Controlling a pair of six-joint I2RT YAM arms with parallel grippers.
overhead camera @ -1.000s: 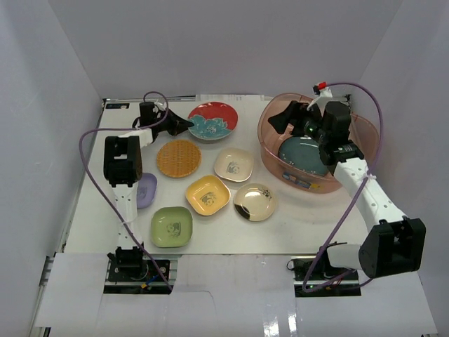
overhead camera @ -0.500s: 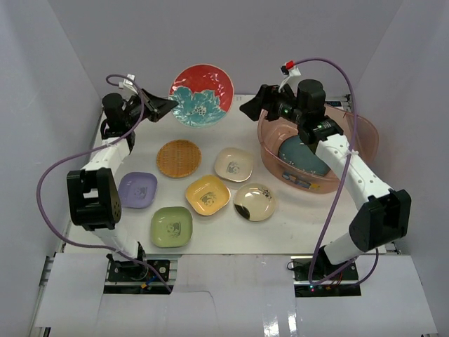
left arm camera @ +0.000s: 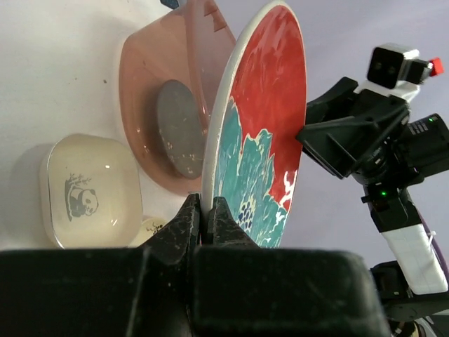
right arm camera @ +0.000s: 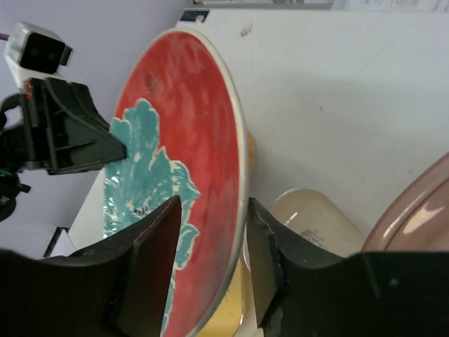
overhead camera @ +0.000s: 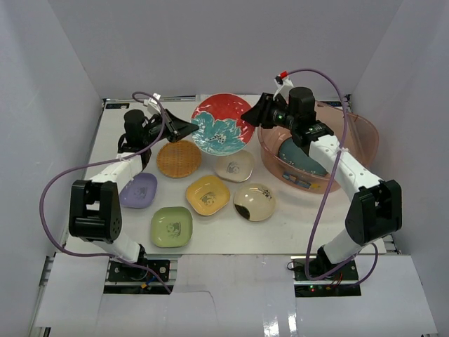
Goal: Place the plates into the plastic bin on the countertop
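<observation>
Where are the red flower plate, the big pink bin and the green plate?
red flower plate (overhead camera: 221,130), top view, on its teal flower.
plastic bin (overhead camera: 363,137), top view, on its right wall.
green plate (overhead camera: 171,226), top view, on its centre.

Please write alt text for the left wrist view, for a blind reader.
The left pincer grips the rim of a red plate with teal flower, held on edge. The open right pincer reaches toward its far rim; behind lie the plastic bin and a cream plate.

Left gripper (left arm camera: 205,213) clamped; right gripper (right arm camera: 212,209) spread wide.
</observation>
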